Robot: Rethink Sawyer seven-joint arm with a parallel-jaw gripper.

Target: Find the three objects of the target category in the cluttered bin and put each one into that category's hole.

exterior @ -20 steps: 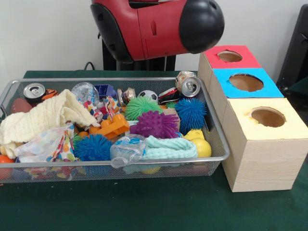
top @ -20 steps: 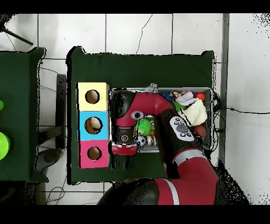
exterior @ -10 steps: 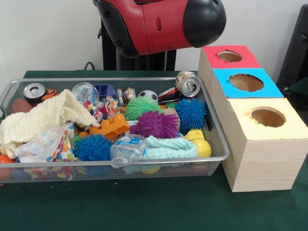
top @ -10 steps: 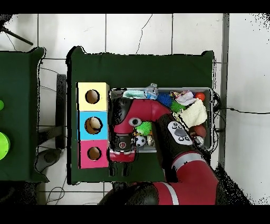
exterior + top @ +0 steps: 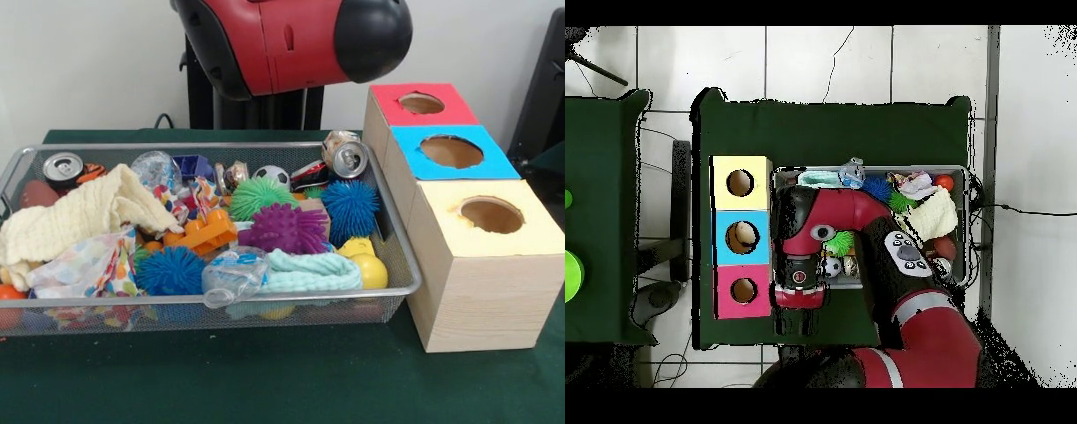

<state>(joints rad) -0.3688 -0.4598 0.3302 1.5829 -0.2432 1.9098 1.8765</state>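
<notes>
The wire mesh bin (image 5: pixel 402 256) holds a jumble. In it I see green (image 5: pixel 258 196), purple (image 5: pixel 284 228) and blue (image 5: pixel 350 208) spiky balls, a second blue one (image 5: pixel 171 270), two drink cans (image 5: pixel 345 155) (image 5: pixel 63 168), a small soccer ball (image 5: pixel 272 176) and yellow balls (image 5: pixel 370 268). Beside the bin stand the red (image 5: pixel 422 104), blue (image 5: pixel 452 152) and yellow (image 5: pixel 491 215) hole boxes. In the overhead view my gripper (image 5: pixel 797 322) hangs outside the bin (image 5: pixel 965 180), next to the red box (image 5: pixel 743 290). In the front view only the arm's red and black body (image 5: pixel 291 40) shows.
Cream (image 5: pixel 84 212) and patterned (image 5: pixel 88 265) cloths cover the bin's left part. A mint cloth (image 5: pixel 309 272), a crushed plastic bottle (image 5: pixel 234 272) and an orange toy (image 5: pixel 201 233) lie at the front middle. Something pale sits in the blue box's hole (image 5: pixel 742 237).
The arm has barely moved, and the gripper still sits off the bin's edge beside the red box. The bin's contents have not moved.
</notes>
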